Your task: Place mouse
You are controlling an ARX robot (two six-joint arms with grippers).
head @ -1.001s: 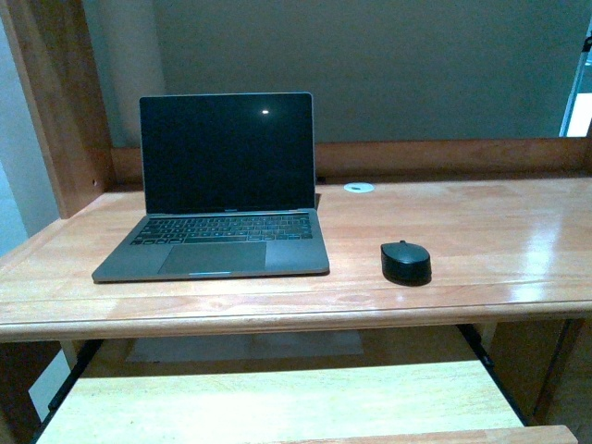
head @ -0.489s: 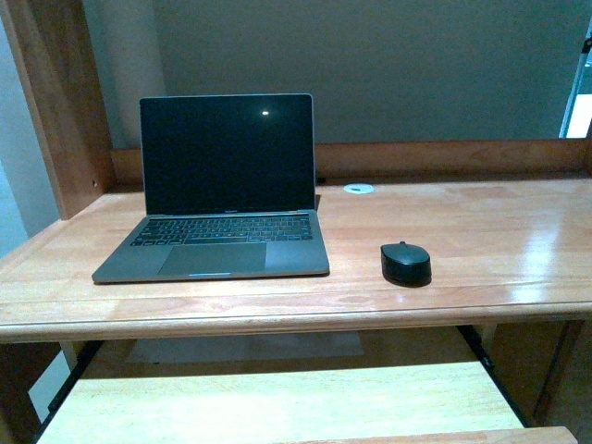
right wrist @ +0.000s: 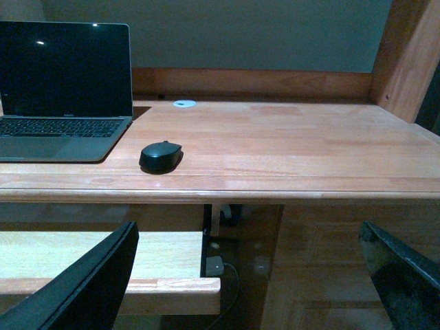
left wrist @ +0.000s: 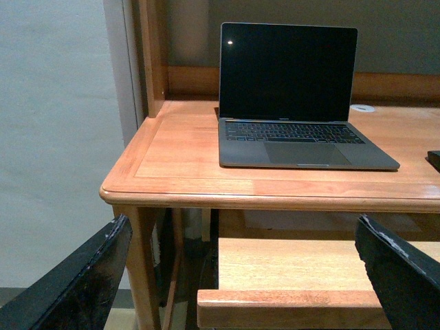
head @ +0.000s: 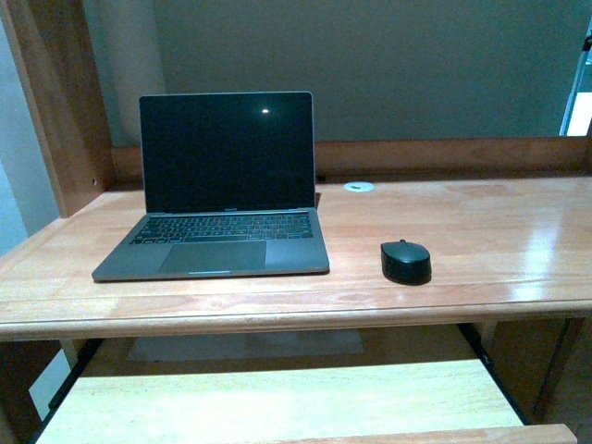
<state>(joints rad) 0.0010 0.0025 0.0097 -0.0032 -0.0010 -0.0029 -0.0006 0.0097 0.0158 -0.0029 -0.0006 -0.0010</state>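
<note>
The small black oval mouse [head: 405,261] [right wrist: 161,156] rests on the wooden desk [head: 481,231], just right of the open laptop [head: 222,190] and near the desk's front edge. Only a black sliver of the mouse [left wrist: 434,159] shows at the edge of the left wrist view. Neither arm appears in the front view. My left gripper [left wrist: 240,282] hangs open below and in front of the desk's left corner. My right gripper [right wrist: 251,282] is open too, low in front of the desk, with the mouse well beyond it. Both hold nothing.
A pull-out wooden shelf [head: 277,402] sits under the desk top. A round white cable grommet [head: 359,188] lies behind the mouse. Wooden uprights [head: 55,102] and a back rail [head: 444,155] border the desk. A small white adapter with a cable [right wrist: 214,265] lies under the desk.
</note>
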